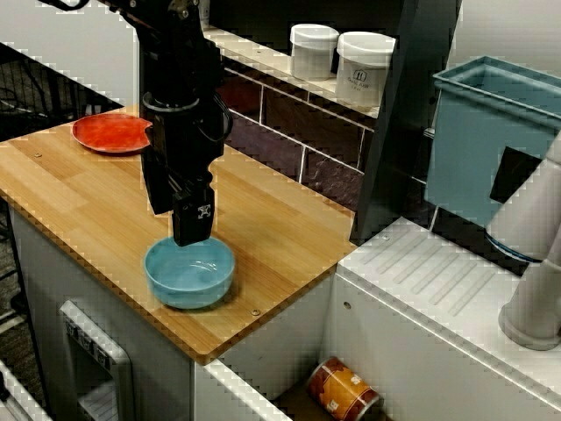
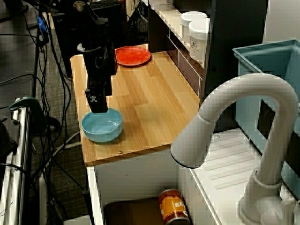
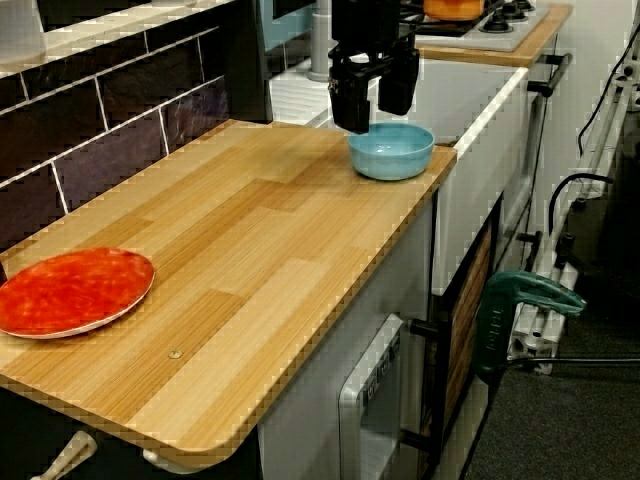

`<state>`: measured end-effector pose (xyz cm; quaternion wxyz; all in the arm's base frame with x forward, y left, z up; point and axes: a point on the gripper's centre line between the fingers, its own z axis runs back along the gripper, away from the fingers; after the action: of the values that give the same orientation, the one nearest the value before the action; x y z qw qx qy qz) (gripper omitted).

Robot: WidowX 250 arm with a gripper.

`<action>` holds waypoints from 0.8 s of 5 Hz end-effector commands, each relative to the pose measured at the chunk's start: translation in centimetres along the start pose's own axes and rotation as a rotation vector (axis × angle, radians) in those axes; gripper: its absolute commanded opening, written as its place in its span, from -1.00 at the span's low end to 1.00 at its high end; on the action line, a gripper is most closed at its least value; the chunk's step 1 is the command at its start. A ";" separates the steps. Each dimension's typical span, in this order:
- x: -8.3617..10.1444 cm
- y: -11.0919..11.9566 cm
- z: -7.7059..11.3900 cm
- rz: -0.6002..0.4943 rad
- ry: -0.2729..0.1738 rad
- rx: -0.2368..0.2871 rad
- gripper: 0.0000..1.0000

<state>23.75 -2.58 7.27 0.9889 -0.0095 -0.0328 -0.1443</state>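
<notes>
**At the counter's near corner: gripper poised over a blue bowl**

At the near corner of the wooden counter (image 1: 280, 219) sits the blue bowl (image 1: 190, 276), upright and empty. It looks stiff and glazed, fairly light, but smooth and likely slippery, and it could chip if knocked. The thin rim seems the fair place to pinch, one finger inside and one outside. The arm (image 1: 180, 96) hangs straight down, with the gripper (image 3: 374, 115) over one side of the rim. Its fingers (image 3: 350, 100) are spread apart and hold nothing; whether a tip touches the rim is hard to tell. A red plate (image 1: 110, 133) lies well apart at the other end.
</notes>
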 end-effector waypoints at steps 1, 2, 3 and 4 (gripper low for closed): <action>-0.8 -1.1 0.6 -0.023 -0.029 0.011 1.00; -0.7 -1.3 0.0 -0.021 -0.025 0.016 -1.00; -0.9 -1.5 -1.0 -0.024 -0.019 0.024 -1.00; -1.2 -1.9 -2.1 -0.034 -0.013 0.043 -1.00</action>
<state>22.50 -4.16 4.97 0.9869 0.0106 -0.0320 -0.1578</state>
